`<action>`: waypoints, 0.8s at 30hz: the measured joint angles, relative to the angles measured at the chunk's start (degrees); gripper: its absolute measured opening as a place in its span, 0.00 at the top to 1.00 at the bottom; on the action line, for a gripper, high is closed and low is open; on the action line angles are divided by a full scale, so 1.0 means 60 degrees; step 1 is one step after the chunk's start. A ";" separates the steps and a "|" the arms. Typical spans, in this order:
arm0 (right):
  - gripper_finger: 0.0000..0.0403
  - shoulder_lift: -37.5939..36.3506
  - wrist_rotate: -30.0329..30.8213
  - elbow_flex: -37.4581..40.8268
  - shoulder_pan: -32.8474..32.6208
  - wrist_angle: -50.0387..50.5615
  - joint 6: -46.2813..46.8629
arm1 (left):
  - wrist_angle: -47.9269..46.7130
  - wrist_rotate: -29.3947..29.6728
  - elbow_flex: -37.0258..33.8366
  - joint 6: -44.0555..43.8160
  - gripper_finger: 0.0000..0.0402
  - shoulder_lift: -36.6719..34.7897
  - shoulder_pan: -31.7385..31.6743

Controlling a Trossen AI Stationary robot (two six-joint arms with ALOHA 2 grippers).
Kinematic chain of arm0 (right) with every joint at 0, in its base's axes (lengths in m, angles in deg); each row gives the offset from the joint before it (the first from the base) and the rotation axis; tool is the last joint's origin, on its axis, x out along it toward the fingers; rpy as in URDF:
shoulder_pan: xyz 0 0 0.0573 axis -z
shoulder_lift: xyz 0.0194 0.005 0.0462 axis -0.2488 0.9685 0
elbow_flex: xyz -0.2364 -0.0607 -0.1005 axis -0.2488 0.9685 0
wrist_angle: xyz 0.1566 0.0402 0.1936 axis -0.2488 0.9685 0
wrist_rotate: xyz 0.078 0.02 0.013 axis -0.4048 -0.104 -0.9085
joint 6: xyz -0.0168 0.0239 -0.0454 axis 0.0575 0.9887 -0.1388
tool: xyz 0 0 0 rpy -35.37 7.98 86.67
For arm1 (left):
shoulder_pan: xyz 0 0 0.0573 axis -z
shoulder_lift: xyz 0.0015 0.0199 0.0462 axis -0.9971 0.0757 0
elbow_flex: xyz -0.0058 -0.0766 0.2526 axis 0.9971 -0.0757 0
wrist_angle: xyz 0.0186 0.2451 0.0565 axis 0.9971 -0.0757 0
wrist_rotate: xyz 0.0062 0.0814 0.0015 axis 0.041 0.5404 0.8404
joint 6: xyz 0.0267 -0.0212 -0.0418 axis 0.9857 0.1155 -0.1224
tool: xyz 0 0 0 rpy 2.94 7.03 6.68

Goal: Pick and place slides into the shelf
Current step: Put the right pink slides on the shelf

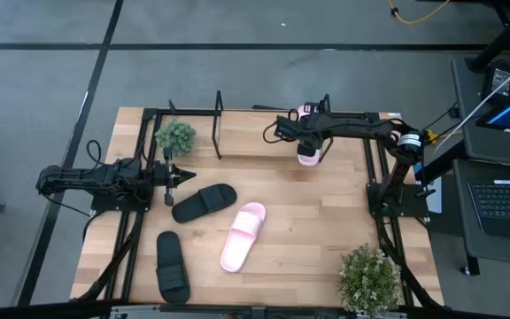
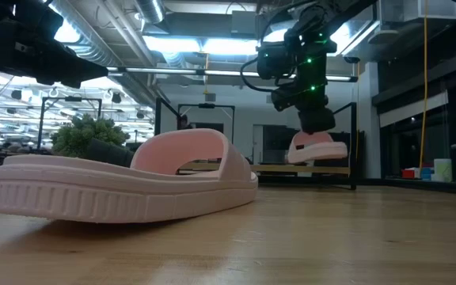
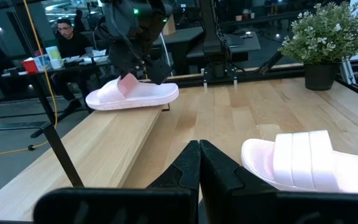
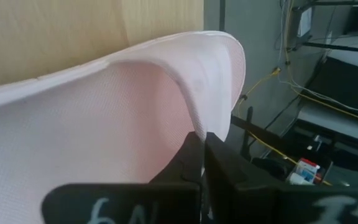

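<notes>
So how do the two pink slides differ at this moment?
The pink slide at the shelf is clamped in the right gripper and resting on the board; the pink slide mid-table lies flat on the table, untouched. The held one is at the far edge, the other lies angled beside a black slide. Both share colour and shape.

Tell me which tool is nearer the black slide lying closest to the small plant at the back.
Left. The left tool, fingers shut, sits just beside that black slide, while the right tool is far across the table at the shelf, shut on a pink slide.
</notes>
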 joint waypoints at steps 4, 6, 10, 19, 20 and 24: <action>0.98 0.0000 -0.0002 0.0000 0.0097 -0.0098 0.0014 | 0.0000 0.0000 0.0000 0.0000 1.00 0.0001 0.0000; 0.98 0.0013 -0.0035 0.0000 0.0131 -0.0105 0.0014 | 0.0000 0.0001 0.0004 0.0000 1.00 0.0001 0.0000; 0.98 0.0044 -0.0339 0.0000 0.0175 -0.0101 0.0004 | 0.0000 0.0000 0.0000 0.0000 1.00 -0.0002 0.0000; 0.98 0.0044 -0.0324 0.0000 0.0200 -0.0076 -0.0046 | 0.0001 0.0001 0.0001 0.0000 1.00 -0.0002 0.0002; 0.98 0.0044 -0.0321 0.0000 0.0203 -0.0059 -0.0048 | 0.0002 0.0002 0.0002 0.0000 1.00 0.0000 0.0000; 0.98 0.0044 -0.0323 0.0000 0.0211 -0.0047 -0.0090 | 0.0001 0.0001 0.0004 0.0000 1.00 0.0001 0.0003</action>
